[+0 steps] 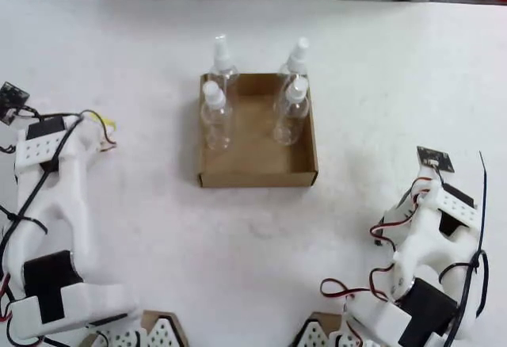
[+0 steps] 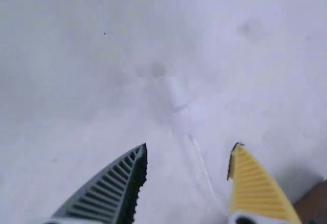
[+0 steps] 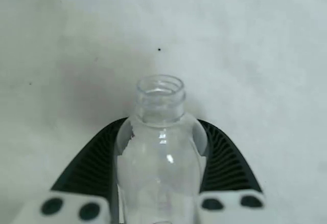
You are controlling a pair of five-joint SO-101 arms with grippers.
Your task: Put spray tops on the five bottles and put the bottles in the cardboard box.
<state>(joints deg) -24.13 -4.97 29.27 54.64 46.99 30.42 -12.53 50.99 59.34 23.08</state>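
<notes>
**Fig.** White counter [image 1: 380, 70] from above. L arm [image 1: 51, 204] and R arm [image 1: 432, 244] sit at its near corners, both well apart from the cardboard box [image 1: 257, 177] at centre.

- **Box:** shallow, open-topped.
- **Inside the box:** two capped bottles stand here, one [image 1: 216, 117] on the L arm's side and one [image 1: 291, 113] on the R arm's side. Both are clear w/ white spray tops.
- **At the far wall:** two more capped bottles [image 1: 223, 58] [image 1: 296, 55] rise here (inside the box or just behind it: cannot tell).
- **In the R pincer:** the fifth bottle [image 3: 161, 152] is clear and sits between the black fingers of the R pincer [image 3: 162, 124], which pinches its body from both sides. Its neck [image 3: 160, 98] is open and uncapped, w/ white counter beyond it.
- **L pincer** [image 2: 190, 146]**:** spread, w/ one grey finger [image 2: 117, 183] and one yellow finger [image 2: 255, 183], tips apart, hovering over a white spray top w/ a thin tube, lying on the counter.
</notes>
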